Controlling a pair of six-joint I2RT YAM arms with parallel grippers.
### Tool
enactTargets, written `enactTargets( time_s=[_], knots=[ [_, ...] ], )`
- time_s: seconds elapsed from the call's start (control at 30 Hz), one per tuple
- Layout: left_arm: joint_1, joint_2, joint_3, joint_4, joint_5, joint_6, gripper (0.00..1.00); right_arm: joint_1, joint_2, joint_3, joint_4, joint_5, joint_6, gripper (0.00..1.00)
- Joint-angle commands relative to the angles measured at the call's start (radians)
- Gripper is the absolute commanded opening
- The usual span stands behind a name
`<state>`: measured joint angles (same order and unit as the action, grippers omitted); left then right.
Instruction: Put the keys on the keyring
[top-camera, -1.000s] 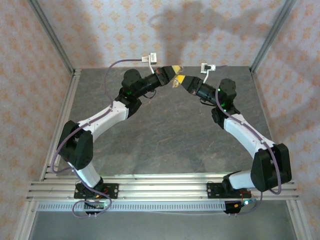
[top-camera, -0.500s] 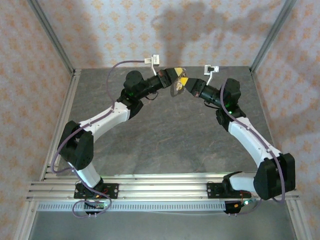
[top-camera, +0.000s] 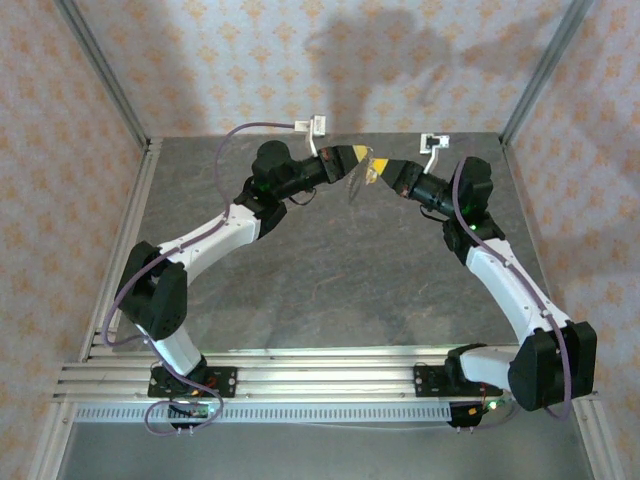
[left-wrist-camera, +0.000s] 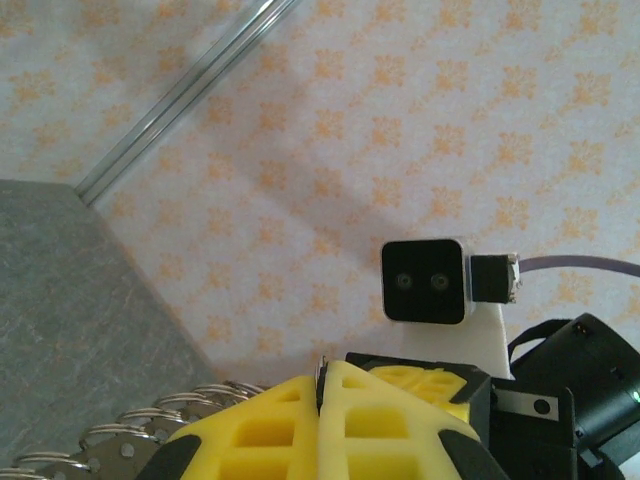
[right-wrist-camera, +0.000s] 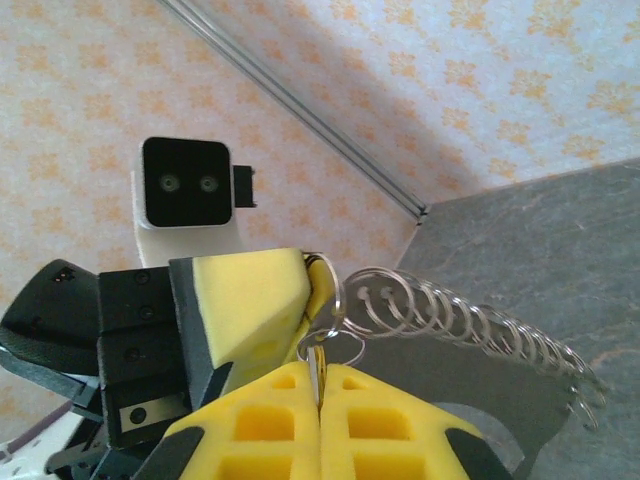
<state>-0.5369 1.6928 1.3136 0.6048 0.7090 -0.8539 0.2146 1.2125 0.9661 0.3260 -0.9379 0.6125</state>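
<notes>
Both arms reach to the far middle of the grey stone-look tabletop (top-camera: 330, 270), tips almost meeting in the air close to the back wall with its cream-and-orange patterned paper (top-camera: 250, 60).

Left gripper (top-camera: 357, 158): yellow pads pressed flat together, no gap. From the right wrist, a small wire loop sits right at the tip of these pads.

That loop belongs to the keyring (right-wrist-camera: 470, 370), a flat grey metal strip with a row of silvery wire rings curling along one edge. It hangs off the table between the two grippers. From the left wrist the row of rings runs off to the lower left, just beside the left pads.

Right gripper (top-camera: 379, 172): pads also squeezed together. A thin silvery blade (right-wrist-camera: 315, 372) stands edge-on in the seam between them, its top end at the small loop. Cannot tell whether this is a key's blade; no coloured head is visible.

Each wrist sees the other's camera: a white block with a black face (left-wrist-camera: 425, 282) above the left pads, and another like it (right-wrist-camera: 185, 185) at upper left from the right wrist.

From above, the keyring is a thin grey strip reaching down and a little left from the tips.
</notes>
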Motion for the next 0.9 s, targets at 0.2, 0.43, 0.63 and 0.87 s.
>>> enactTargets(
  time_s=[0.2, 0.43, 0.63, 0.87],
  knots=[
    [-0.014, -0.067, 0.036, -0.031, 0.062, 0.066, 0.0, -0.047, 0.013, 0.102, -0.098, -0.063, -0.077, 0.0],
    [-0.019, -0.068, 0.048, -0.05, 0.079, 0.08, 0.0, -0.049, 0.048, 0.169, -0.14, -0.105, -0.099, 0.0],
    [-0.025, -0.066, 0.052, -0.055, 0.079, 0.087, 0.0, -0.05, 0.056, 0.186, -0.157, -0.113, -0.109, 0.0],
    [-0.026, -0.057, 0.057, -0.053, 0.074, 0.085, 0.0, -0.032, 0.039, 0.149, -0.138, -0.13, -0.097, 0.0]
  ],
)
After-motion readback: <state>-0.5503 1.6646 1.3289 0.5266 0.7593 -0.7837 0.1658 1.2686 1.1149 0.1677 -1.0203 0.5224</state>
